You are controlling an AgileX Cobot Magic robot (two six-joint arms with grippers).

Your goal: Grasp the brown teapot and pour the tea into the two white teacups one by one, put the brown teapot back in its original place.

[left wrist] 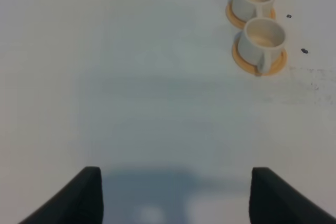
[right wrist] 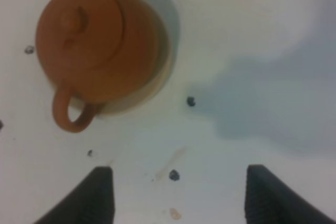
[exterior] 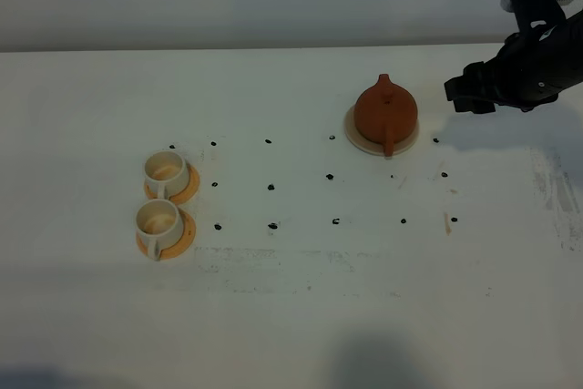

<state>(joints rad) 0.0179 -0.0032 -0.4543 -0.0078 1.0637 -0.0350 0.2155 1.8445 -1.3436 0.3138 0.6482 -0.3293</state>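
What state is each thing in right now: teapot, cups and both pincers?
brown teapot: upright on the beige coaster, lid on, ungrasped.
far white teacup: upright on the far orange saucer, looks empty.
near white teacup: upright on the near orange saucer, looks empty.
left pincer: open, holding nothing.
right pincer: open, short of the teapot, not touching.

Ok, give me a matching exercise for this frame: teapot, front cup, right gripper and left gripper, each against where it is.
1 teapot
2 front cup
3 right gripper
4 left gripper

A on an orange saucer
B open, beside the teapot, not touching it
C on the beige coaster
D open over bare table, teapot out of its view

Pairs: 1-C, 2-A, 3-B, 4-D
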